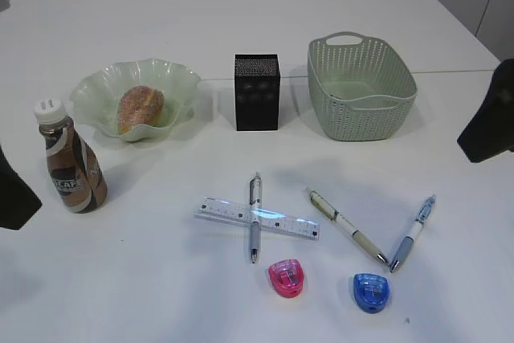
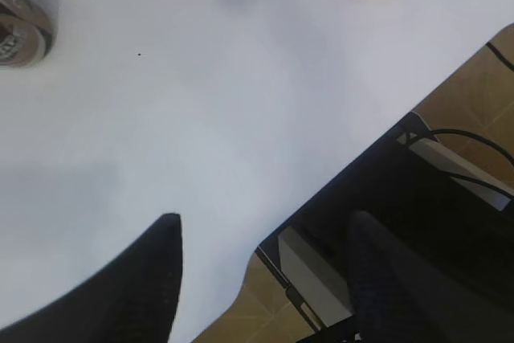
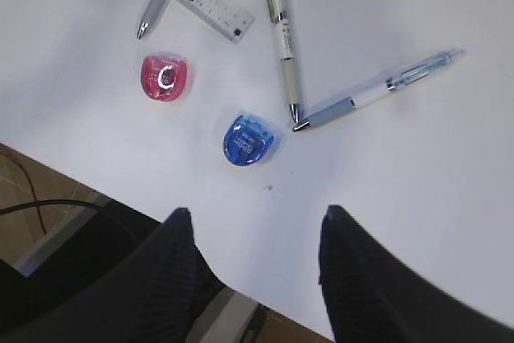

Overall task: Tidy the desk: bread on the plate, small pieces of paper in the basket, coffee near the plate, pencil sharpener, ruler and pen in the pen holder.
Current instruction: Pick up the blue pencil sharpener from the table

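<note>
White surface, plain, with white wall panels behind it. Back row, left to right: plate holding the bread; black mesh pen holder, upright; basket. Coffee bottle stands upright front-left of the plate, near it; label reads partly "CAFE", remaining letters hidden around the curve. Front centre: clear ruler lies across a grey pen, forming an X. To the right, a cream pen and a blue-grip pen meet at their tips in a V. Pink pencil sharpener and blue pencil sharpener lie nearest the front edge; print on the blue one too small to read. Left gripper: fingers apart, nothing between them, hovering over the front-left edge of the surface, the pink sharpener and bottle well ahead. Right gripper: fingers apart, empty, above the front edge, the blue sharpener near and just ahead, the pens beyond it.
</note>
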